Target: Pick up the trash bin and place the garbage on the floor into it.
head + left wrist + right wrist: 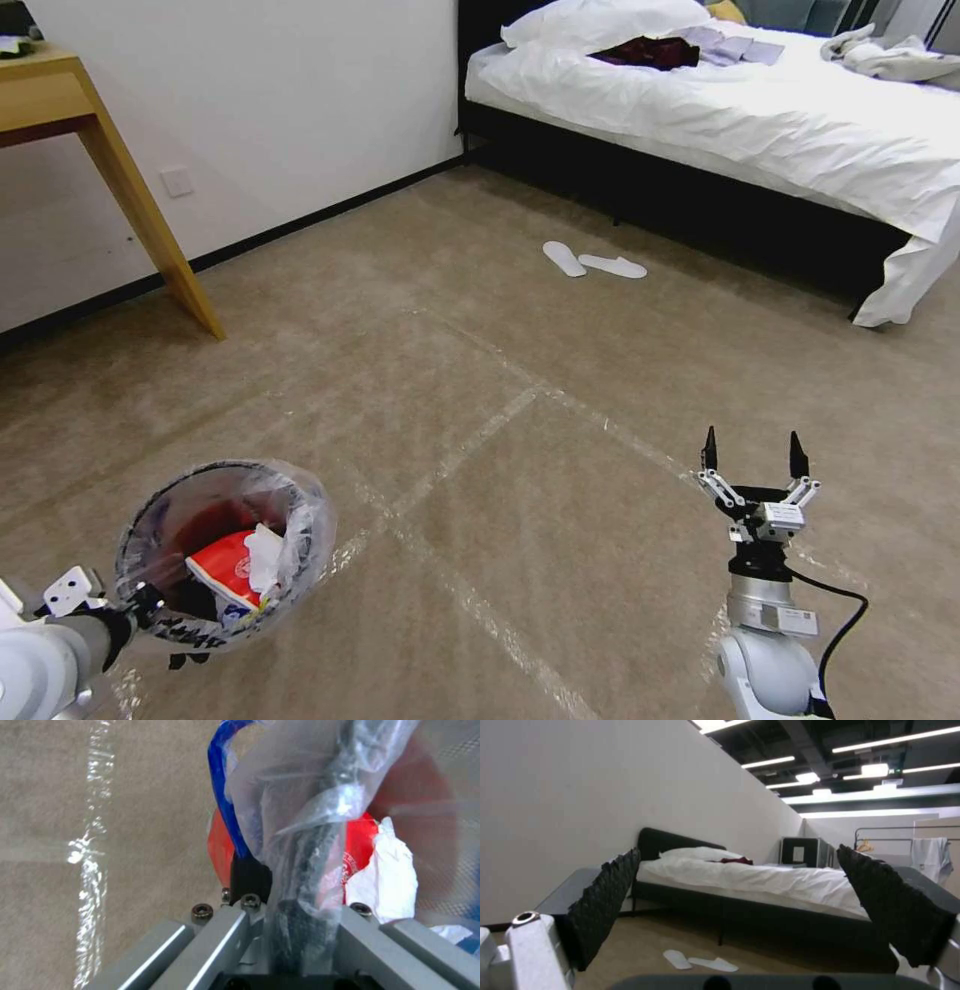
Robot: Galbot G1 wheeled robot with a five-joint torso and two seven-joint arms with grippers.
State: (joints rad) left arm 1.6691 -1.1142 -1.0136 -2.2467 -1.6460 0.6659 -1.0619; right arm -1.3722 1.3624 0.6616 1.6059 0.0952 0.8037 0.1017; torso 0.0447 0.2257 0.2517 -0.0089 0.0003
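A: What did the head view show?

B: The trash bin point(222, 545) hung at the near left, above the floor point(520, 420), a beige short-pile carpet crossed by shiny tape lines. The left gripper point(140, 607) was clamped on the bin's near rim through the crinkly clear liner. The bin was round and dark red-brown inside. Garbage lay in it: a red-and-white packet point(225, 578) with a crumpled white tissue point(265, 558) against it.

A: And the other arm?

B: The right gripper point(754, 455) stood at the near right, pointing up and away, its black pointed fingertips spread apart with nothing between them. Far off lay flat white slippers point(592, 262) before a dark-framed bed point(760, 120) with white linen, and a wooden table leg point(150, 215) slanted at the far left.

A: What did the left wrist view add?

B: The grip close up: grey metal fingers point(220, 941) either side of bunched clear plastic and the black rim point(305, 885), a blue strip point(222, 791) of the liner curling off, and the tissue point(387, 870) beside the red packet point(357, 851).

A: The right wrist view?

B: Two ridged black pads point(605, 896) held wide, framing the bed point(760, 881), the slippers point(697, 960), a clothes rail point(905, 836) and ceiling strip lights.
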